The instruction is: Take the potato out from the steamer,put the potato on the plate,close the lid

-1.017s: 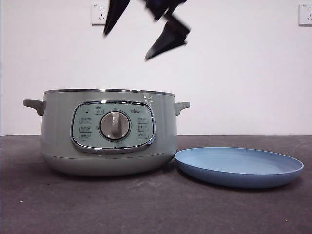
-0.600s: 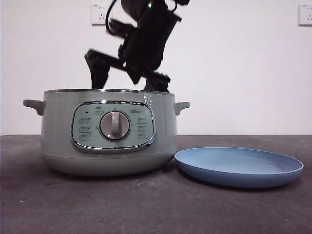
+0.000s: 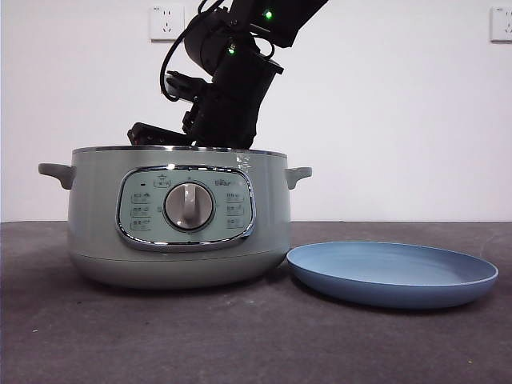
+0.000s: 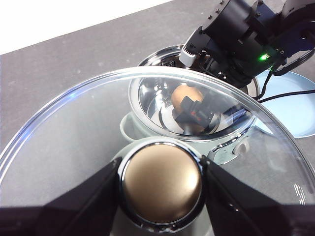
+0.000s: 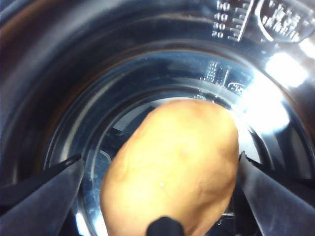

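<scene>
The right end effector (image 5: 162, 196) is down inside the steamer (image 3: 176, 216), its two black jaws spread wide on either side of the potato (image 5: 172, 167), which lies on the shiny metal bottom of the pot; the right wrist view shows a gap between each jaw and the tan skin, so nothing is gripped yet. In the front view the dark arm drops over the steamer's rim and its tip is hidden by the pale green wall. The left end effector (image 4: 161, 183) hangs off to the side and above, clamped on the rounded knob of the glass lid (image 4: 74, 128), holding the lid clear of the open pot. The step in hand looks like the grasp itself. To do it well, the jaws should probably sink a little lower so they close across the potato's widest part rather than its upper curve, where a smooth round skin would tend to squirt out. Closing should be gentle and centred, and the lift straight up until the potato clears the chrome rim before swinging toward the light-blue plate (image 3: 392, 276), which sits on the dark surface (image 3: 240, 336) just beside the steamer. The lid should be kept well out of the lifting path.
</scene>
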{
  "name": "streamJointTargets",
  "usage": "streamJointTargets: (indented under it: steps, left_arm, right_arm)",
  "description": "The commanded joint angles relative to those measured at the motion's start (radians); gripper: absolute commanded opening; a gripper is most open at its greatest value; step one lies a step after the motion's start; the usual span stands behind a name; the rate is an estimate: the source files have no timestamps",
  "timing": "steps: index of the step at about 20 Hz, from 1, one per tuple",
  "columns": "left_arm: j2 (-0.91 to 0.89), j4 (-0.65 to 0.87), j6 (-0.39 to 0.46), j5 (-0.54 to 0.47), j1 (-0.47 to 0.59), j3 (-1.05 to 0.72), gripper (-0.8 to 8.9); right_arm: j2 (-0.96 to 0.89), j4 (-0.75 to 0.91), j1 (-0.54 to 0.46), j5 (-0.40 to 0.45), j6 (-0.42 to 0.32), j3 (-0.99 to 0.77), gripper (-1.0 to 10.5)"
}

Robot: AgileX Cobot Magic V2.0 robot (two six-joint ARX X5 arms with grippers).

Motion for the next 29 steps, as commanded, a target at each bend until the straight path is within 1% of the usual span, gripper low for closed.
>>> streamJointTargets:
  steps: [1, 3, 6, 9, 11, 15, 17, 19, 20, 23, 26, 29]
  left_arm:
    - [-0.012, 0.036, -0.002, 0.008, -0.001, 0.014, -0.09]
    - [-0.012, 0.036, -0.002, 0.008, -0.001, 0.014, -0.09]
    - [-0.012, 0.036, -0.002, 0.008, -0.001, 0.014, -0.09]
    - [-0.011, 0.037, -0.002, 0.009, -0.001, 0.014, -0.09]
    - [-0.011, 0.037, -0.002, 0.011, -0.001, 0.014, -0.09]
    - [-0.009, 0.048, -0.002, 0.013, -0.001, 0.014, -0.09]
    - [-0.003, 0.060, -0.002, 0.030, -0.001, 0.014, -0.09]
    - [0.006, 0.080, -0.001, 0.066, -0.001, 0.014, -0.09]
    - [0.006, 0.091, -0.001, 0.067, -0.002, 0.014, -0.09]
    - [0.006, 0.111, 0.002, 0.102, -0.002, 0.014, -0.09]
    - [0.006, 0.120, 0.003, 0.114, -0.002, 0.014, -0.09]
    - [0.006, 0.119, 0.003, 0.117, -0.002, 0.014, -0.09]
  right_arm:
    - [0.007, 0.002, 0.000, 0.004, 0.009, -0.005, 4.0]
    - [0.007, 0.000, 0.000, 0.001, 0.009, -0.005, 2.0]
    - [0.007, 0.007, 0.000, -0.005, 0.009, -0.005, -0.2]
    - [-0.017, 0.023, 0.000, -0.004, 0.009, -0.004, -0.2]
    - [-0.067, 0.029, 0.000, -0.001, 0.006, -0.004, -0.2]
    - [-0.222, -0.009, -0.003, 0.004, -0.003, -0.004, -0.2]
    - [-0.323, -0.101, -0.013, 0.018, -0.048, -0.004, -0.2]
    - [-0.423, -0.199, -0.027, 0.098, -0.090, -0.004, -0.2]
    - [-0.467, -0.237, -0.041, 0.120, -0.095, -0.004, -0.2]
    - [-0.578, -0.346, -0.110, 0.119, -0.092, -0.004, -0.2]
    - [-0.624, -0.459, -0.177, 0.118, -0.100, -0.008, -0.2]
    - [-0.647, -0.481, -0.228, 0.100, -0.120, -0.058, -0.2]
